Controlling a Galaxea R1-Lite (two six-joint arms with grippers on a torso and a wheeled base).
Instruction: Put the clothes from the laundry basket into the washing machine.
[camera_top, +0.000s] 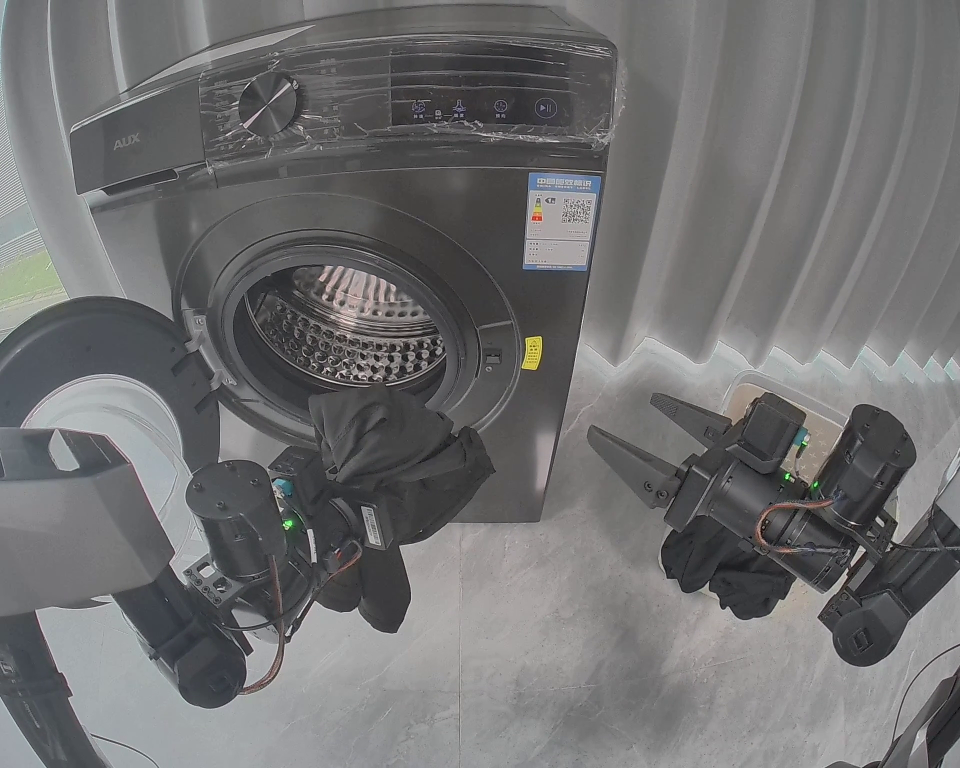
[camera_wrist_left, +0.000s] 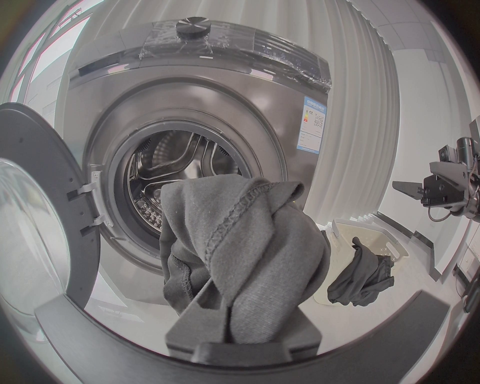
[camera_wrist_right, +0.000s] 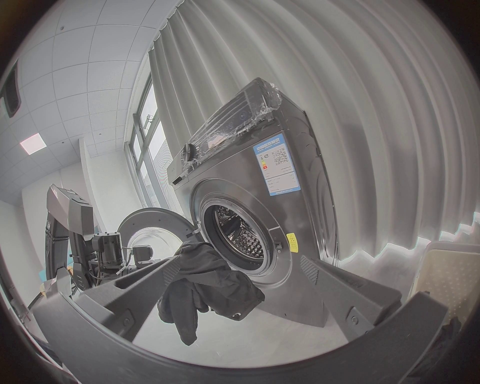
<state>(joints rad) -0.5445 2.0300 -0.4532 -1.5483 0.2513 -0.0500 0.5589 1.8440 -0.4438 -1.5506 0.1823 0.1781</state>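
The jaws of the left gripper (camera_wrist_left: 231, 320) are pinching shut on a dark grey garment (camera_top: 392, 452), whose bunched cloth is draping over the fingers and hiding most of them. The garment is hanging in front of the lower rim of the washing machine (camera_top: 400, 205) opening — outside the drum (camera_top: 350, 320), with one loose end trailing down toward the floor (camera_top: 520, 650). The machine's round door (camera_top: 95, 365) is standing swung wide open on the robot's left.

The jaws of the right gripper (camera_top: 640, 435) are spreading wide apart and holding nothing; this gripper is hovering over the floor to the right of the machine, pointing toward it. Just behind and below it, the white laundry basket (camera_top: 822, 422) is sitting on the floor near the curtain (camera_top: 780, 180), and another dark garment (camera_top: 720, 575) is spilling over the basket's near edge.
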